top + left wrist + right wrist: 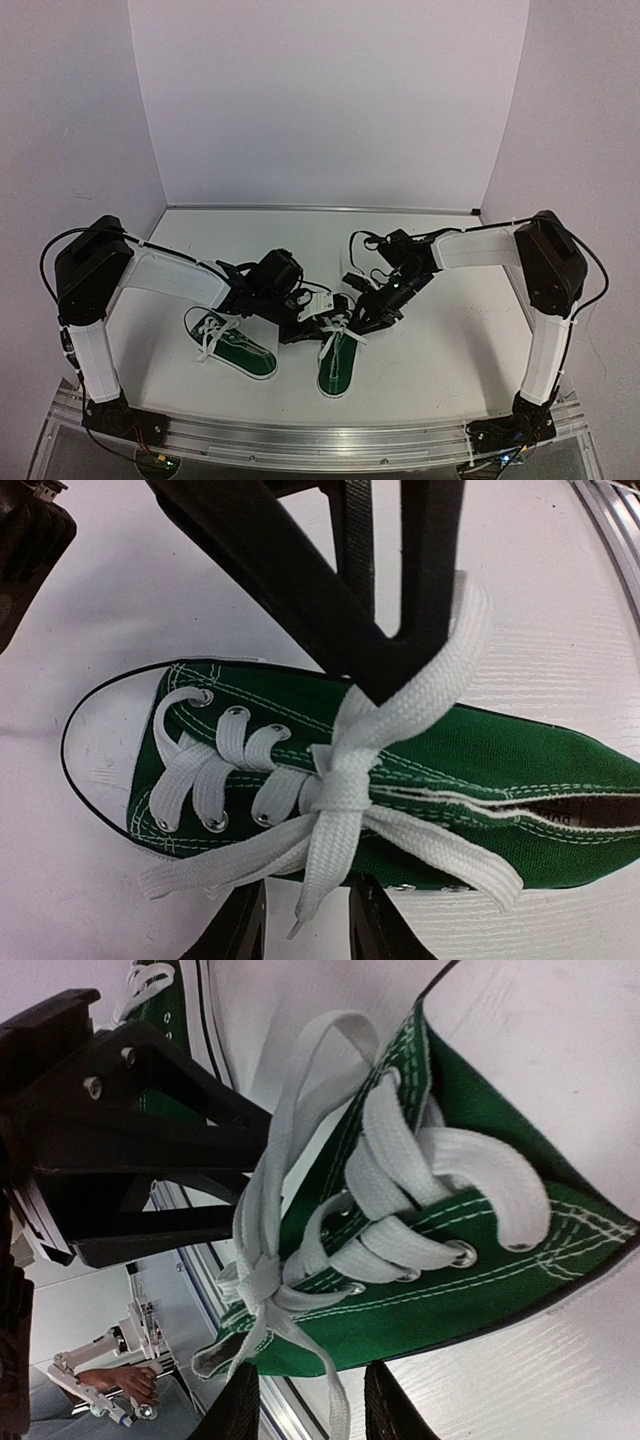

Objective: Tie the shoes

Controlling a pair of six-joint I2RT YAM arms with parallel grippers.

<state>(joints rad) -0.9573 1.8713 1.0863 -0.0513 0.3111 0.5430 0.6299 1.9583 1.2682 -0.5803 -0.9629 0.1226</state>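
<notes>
Right shoe (337,372) sole-down on table (440,340), between the two arm bases, heel toward rail (320,435). Left shoe (245,352) just beside it, not touching, toe angled away to the left.

Left wrist view: toe cap (100,750) at left, knot (340,780) cinched over the tongue, lace loop (445,645) running up-right against the black tip of right gripper (390,675). None of that readable from top view, only black clutter over the lacing.

Left gripper (305,888): own fingers (235,925) apart at bottom edge, loose lace end (312,865) hanging in the gap, no contact seen.

Right wrist view only: second loop (305,1060) rising from the same knot past left gripper's black frame, plus a slice of left shoe at top edge. Right gripper's fingers (392,1405) apart too, with a lace end between.

Gaps in own views, tips on loops in cross views: cannot tell for either whether pinching lace or just open.
</notes>
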